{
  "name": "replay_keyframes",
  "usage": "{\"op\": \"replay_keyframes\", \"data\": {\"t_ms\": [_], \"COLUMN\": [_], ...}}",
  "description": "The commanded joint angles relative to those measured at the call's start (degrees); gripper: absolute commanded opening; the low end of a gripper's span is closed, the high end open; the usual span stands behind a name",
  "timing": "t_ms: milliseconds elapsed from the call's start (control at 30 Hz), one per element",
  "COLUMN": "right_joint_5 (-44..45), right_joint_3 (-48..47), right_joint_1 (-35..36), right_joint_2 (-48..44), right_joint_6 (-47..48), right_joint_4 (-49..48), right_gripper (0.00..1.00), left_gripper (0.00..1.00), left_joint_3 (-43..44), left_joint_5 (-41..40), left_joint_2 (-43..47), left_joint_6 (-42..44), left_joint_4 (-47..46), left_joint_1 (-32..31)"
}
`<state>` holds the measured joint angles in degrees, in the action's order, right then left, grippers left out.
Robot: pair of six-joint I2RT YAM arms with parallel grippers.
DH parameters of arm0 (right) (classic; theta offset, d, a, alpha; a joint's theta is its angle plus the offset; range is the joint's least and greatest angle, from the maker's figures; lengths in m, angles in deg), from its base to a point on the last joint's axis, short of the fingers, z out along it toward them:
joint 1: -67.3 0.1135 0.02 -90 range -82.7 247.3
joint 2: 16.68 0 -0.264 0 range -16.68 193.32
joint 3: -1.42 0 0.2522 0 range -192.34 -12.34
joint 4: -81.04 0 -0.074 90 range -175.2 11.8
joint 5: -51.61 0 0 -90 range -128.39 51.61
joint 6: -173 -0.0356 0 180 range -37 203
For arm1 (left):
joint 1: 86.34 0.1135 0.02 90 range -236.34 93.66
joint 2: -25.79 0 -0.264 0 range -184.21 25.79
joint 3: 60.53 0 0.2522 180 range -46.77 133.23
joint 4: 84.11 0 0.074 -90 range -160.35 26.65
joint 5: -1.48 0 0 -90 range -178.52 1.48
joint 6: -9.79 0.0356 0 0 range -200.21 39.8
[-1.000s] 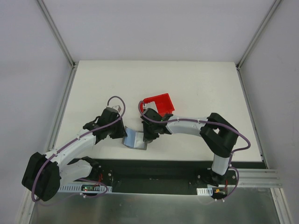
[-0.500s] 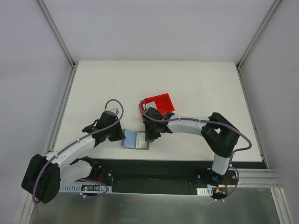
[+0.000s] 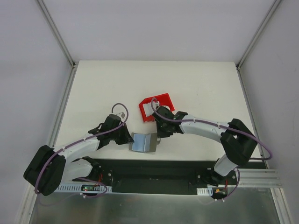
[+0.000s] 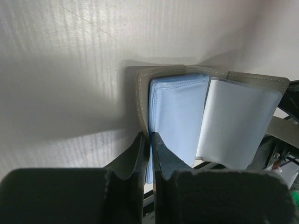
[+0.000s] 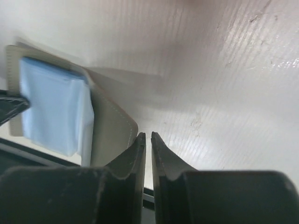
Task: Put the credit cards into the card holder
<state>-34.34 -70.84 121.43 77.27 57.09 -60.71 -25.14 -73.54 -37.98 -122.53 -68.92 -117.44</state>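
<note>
STEP: small flat grey folding card holder (image 3: 143,142) is being pinned open at the middle of the tabletop's (image 3: 201,88) near edge | ADVICE: slots are best being presented flat and taut | LEFT: hand (image 4: 150,136) is being clamped on the holder's left flap edge, arm low | RIGHT: hand (image 5: 148,136) is being held nearly closed, seemingly empty, beside the right flap

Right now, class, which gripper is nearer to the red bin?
Right. The right gripper sits just below the red bin in the top view, by the wallet's right flap. The left gripper is farther off, clamped on the wallet's left edge.
</note>
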Motion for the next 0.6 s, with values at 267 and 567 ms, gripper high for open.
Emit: {"op": "replay_keyframes", "data": {"t_ms": [267,567], "right_joint_5": [-2.4,-7.9], "right_joint_3": [-6.4,-7.4], "right_joint_1": [4.1,5.4], "right_joint_2": [-7.8,3.3], "right_joint_6": [0.9,-3.1], "right_joint_4": [-4.8,-6.5], "right_gripper": [0.16,0.15], "left_gripper": [0.05,0.1], "left_joint_3": [0.5,0.1], "left_joint_5": [-2.2,-2.3], "left_joint_2": [2.4,3.5], "left_joint_6": [-4.3,-5.0], "left_joint_4": [-0.5,-0.6], "left_joint_1": [-1.3,-1.4]}}
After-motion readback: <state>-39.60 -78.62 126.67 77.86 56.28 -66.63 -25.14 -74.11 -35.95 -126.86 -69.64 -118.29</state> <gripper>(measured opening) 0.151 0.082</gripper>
